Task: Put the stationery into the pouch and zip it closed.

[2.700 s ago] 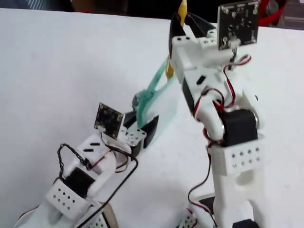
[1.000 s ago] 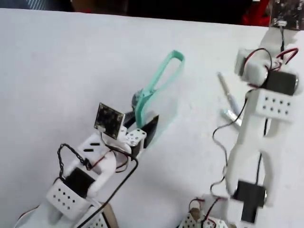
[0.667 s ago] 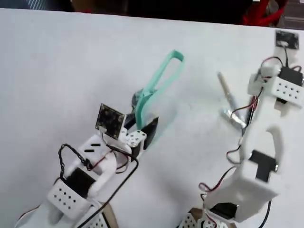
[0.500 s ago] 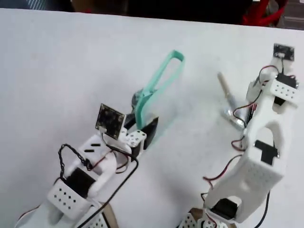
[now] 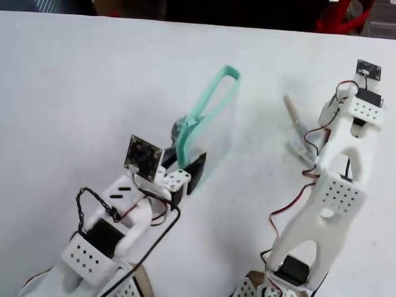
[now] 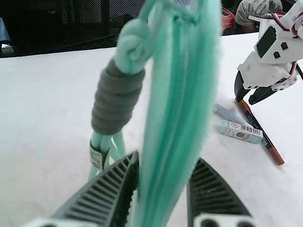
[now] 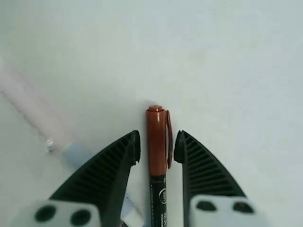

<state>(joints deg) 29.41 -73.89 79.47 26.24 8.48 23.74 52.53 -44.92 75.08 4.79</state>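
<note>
The left gripper [image 6: 165,161] is clamped on one end of the teal pouch [image 6: 182,85] and holds it on edge over the table [image 5: 93,74], with the zip rim standing as a narrow loop. Well apart from the pouch, on the right arm's side of it, the right gripper [image 7: 157,138] sits low over the brown pen [image 7: 156,124]. Its jaws are parted, one on each side of the barrel with a thin gap on both, so nothing is pinched yet.

The grip looks set near the capped end, so most of the pen's length would hang free. Once lifted it may droop or swivel between the pads, and the clip could make the barrel roll as they close.

A small box [image 6: 240,131] lies just beside the pen, nearer to the pouch than the pen's tip. A pale pen [image 7: 33,101] is close by too. Either one could be nudged or caught by a jaw.

The bigger risk is probably at the pouch. Its mouth looks slim and the fabric soft, so a tilted pen could strike the rim, fold the pouch over, or tug it out of the left gripper's hold
</note>
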